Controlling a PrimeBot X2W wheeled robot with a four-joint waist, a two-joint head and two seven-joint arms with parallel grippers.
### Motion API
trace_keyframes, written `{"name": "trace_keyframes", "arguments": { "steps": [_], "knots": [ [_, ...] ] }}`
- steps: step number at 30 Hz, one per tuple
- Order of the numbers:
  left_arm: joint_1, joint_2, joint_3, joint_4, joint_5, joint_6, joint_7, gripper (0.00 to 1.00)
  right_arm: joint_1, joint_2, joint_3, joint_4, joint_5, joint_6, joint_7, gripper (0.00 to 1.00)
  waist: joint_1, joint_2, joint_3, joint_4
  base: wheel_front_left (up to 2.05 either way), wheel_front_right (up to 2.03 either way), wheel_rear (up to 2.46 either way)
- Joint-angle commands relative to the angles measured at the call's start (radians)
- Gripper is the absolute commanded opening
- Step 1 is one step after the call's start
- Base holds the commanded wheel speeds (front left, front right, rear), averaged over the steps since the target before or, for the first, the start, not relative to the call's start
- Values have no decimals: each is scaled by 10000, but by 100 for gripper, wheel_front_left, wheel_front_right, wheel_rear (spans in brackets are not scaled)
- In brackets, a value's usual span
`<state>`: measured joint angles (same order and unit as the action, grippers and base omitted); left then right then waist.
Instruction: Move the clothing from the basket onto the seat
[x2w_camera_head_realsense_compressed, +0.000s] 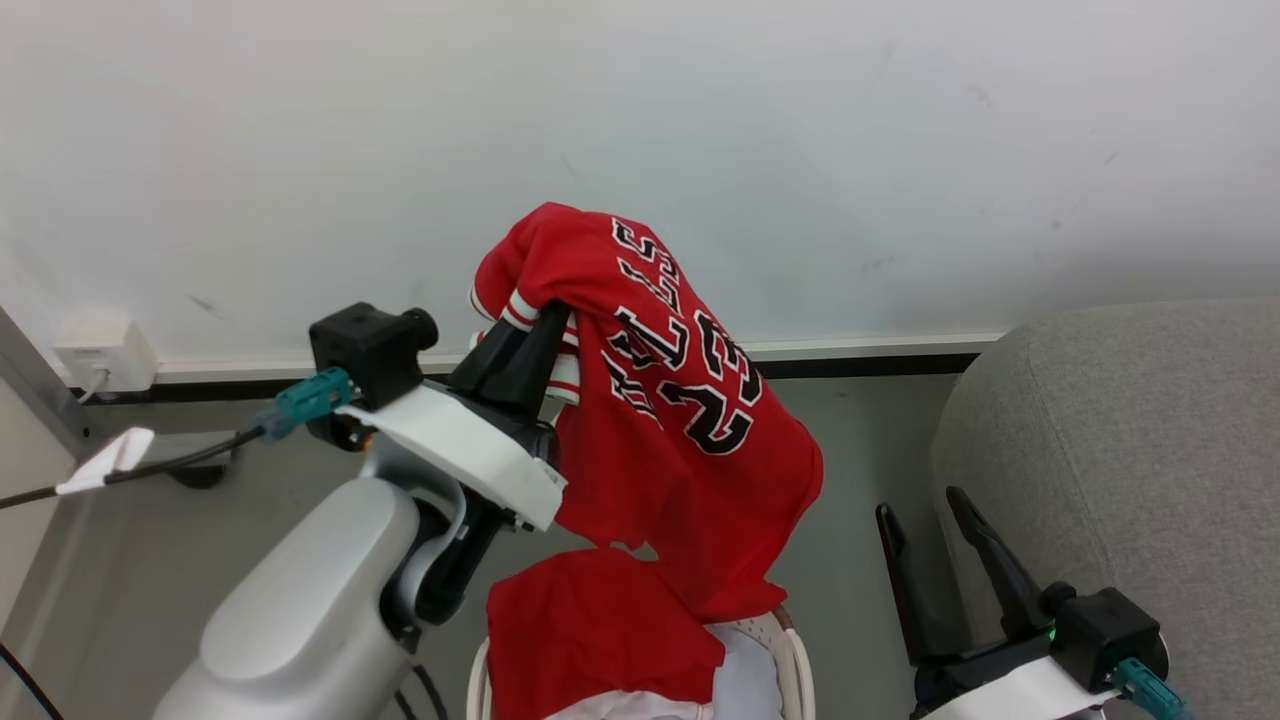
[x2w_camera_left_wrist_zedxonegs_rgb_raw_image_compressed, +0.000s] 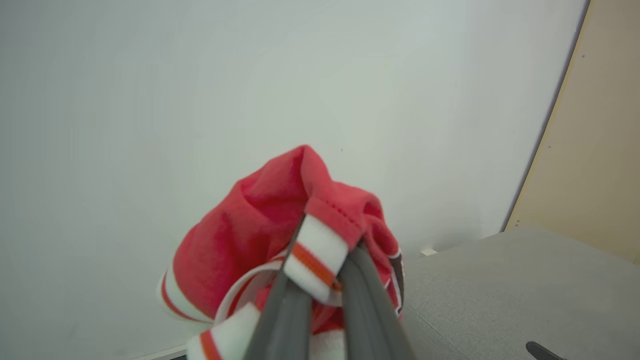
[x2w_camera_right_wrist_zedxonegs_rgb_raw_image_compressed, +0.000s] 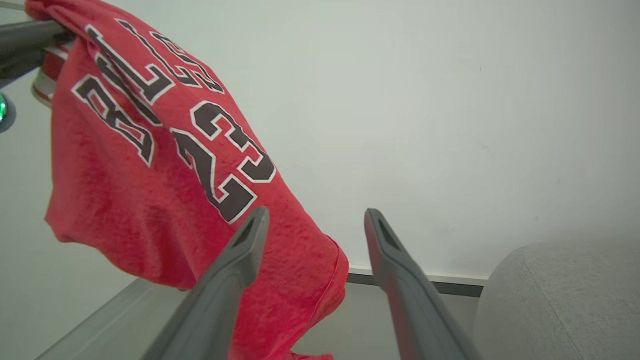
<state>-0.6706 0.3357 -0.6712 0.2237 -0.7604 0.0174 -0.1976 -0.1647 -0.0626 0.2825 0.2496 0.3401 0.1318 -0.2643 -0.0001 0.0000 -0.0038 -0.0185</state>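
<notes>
Clothing is partway out. In the head view the jersey (x2w_camera_head_realsense_compressed: 690, 440) hangs at frame centre from the left fingers (x2w_camera_head_realsense_compressed: 520, 360), which are pressed together on its red-and-white striped trim. Its lower hem trails down to the basket (x2w_camera_head_realsense_compressed: 800, 660) at the bottom edge. A second red garment (x2w_camera_head_realsense_compressed: 590, 630) lies in that basket. The seat (x2w_camera_head_realsense_compressed: 1120, 450), at the right, carries nothing visible, so I judge neither piece delivered yet. The right fingers (x2w_camera_head_realsense_compressed: 985, 560) stand spread and empty at lower right, beside the seat. Black, white-edged lettering runs tilted down the jersey: "23" is plain, the word above it partly folded.

In the left wrist view, the fingers (x2w_camera_left_wrist_zedxonegs_rgb_raw_image_compressed: 285, 310) pinch the striped trim at lower centre, with red cloth bunched above. Grey seat fabric (x2w_camera_left_wrist_zedxonegs_rgb_raw_image_compressed: 500, 280) lies at lower right. No writing reads here.

In the right wrist view, the spread fingers (x2w_camera_right_wrist_zedxonegs_rgb_raw_image_compressed: 235, 265) hold nothing. The jersey (x2w_camera_right_wrist_zedxonegs_rgb_raw_image_compressed: 150, 200) hangs at upper left, showing most of "BULLS" over "23". The seat's corner (x2w_camera_right_wrist_zedxonegs_rgb_raw_image_compressed: 560, 300) sits at lower right.
</notes>
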Motion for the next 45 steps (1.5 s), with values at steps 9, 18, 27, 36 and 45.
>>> {"name": "trace_keyframes", "arguments": {
  "steps": [9,18,27,36,45],
  "knots": [
    [315,233,72,-855,-60,382,168,0,-140,-112,467,111,-29,-21,-2,100,1,0,-3,12,0,0,0],
    [542,-13,-320,-1215,64,373,147,0,-720,-304,1493,550,11,-21,-2,100,1,0,-7,325,0,0,0],
    [656,-597,-1179,-1390,168,84,400,0,-1980,-758,3056,2170,-72,-21,-2,100,1,0,-148,969,0,0,0],
    [860,-1061,-2114,-1798,195,-275,806,0,-2402,-787,2859,2889,-462,-21,-2,100,1,0,-320,1695,0,0,0],
    [1050,-1207,-2659,-2028,161,-384,1102,0,-2408,-772,2675,2752,-711,-21,-2,13,1,0,-404,2283,0,0,0]
  ]
}}
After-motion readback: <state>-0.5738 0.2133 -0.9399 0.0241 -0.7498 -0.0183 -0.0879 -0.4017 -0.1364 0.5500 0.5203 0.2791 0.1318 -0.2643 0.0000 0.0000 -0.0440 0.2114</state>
